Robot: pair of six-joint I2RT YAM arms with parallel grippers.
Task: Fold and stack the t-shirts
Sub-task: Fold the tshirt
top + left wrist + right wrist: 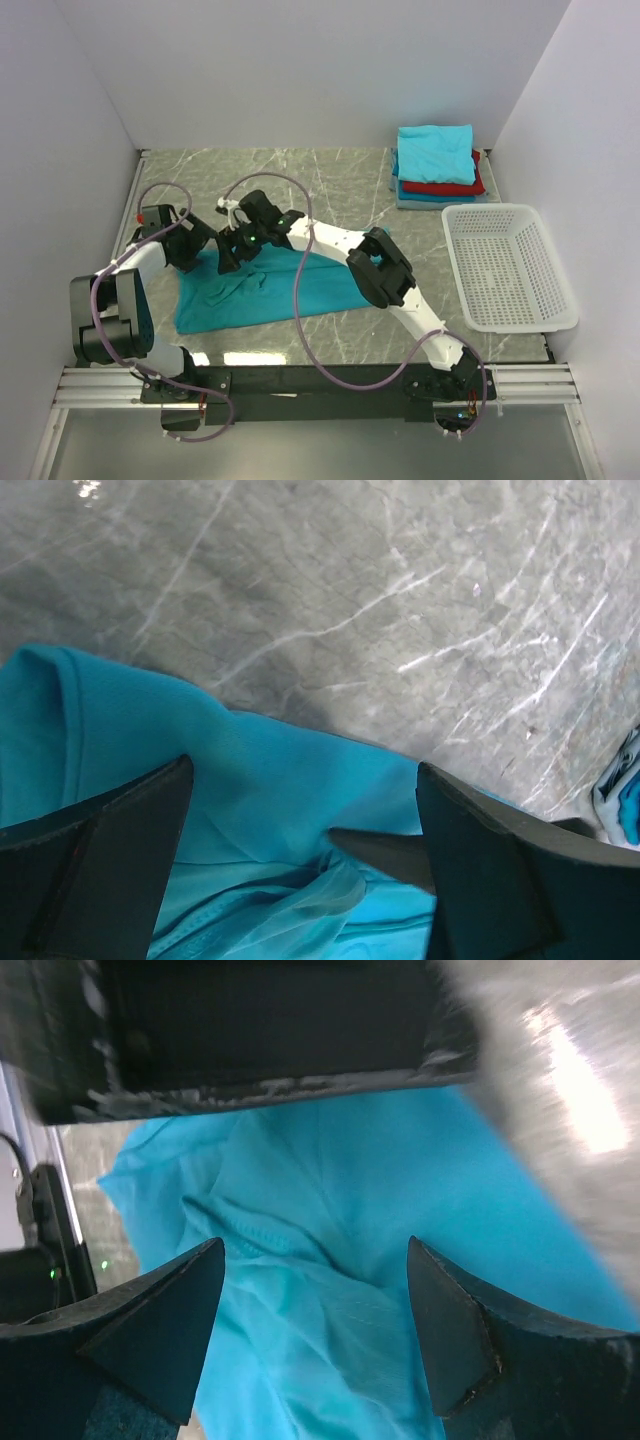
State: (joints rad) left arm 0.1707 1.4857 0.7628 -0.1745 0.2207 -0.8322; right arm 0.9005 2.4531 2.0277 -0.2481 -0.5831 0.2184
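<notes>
- Grey marbled table (340, 190), boxed in by pale walls (300, 70).
- At the table's right edge, a white lattice basket (505, 265).
- Just beyond the basket's far rim, a stack (437, 165) of folded shirts: teal on top, a red shirt (445, 188) next below, more teal or blue under that.
- Well left of the basket, a teal shirt (300, 290) spread on the table, smooth on the side toward the basket and rumpled at the end away from it.
- Over that rumpled end, the left gripper (212, 255), the farther of the two from the basket.
- In the left wrist view, left gripper (303, 772) spread wide, nothing pinched. Dark fingers (110, 860) flank the shirt (280, 770) near its edge, with bare table (350, 600) beyond.
- Just beside it, on the basket side, the right gripper (238, 245), reaching in from the arm that crosses above the shirt.
- In the right wrist view, right gripper (315, 1248) also wide apart, gripping nothing. Between the fingers (470, 1330), wrinkled shirt (340, 1180) with a stitched seam.
- Cannot tell whether either gripper's tips touch the cloth.
</notes>
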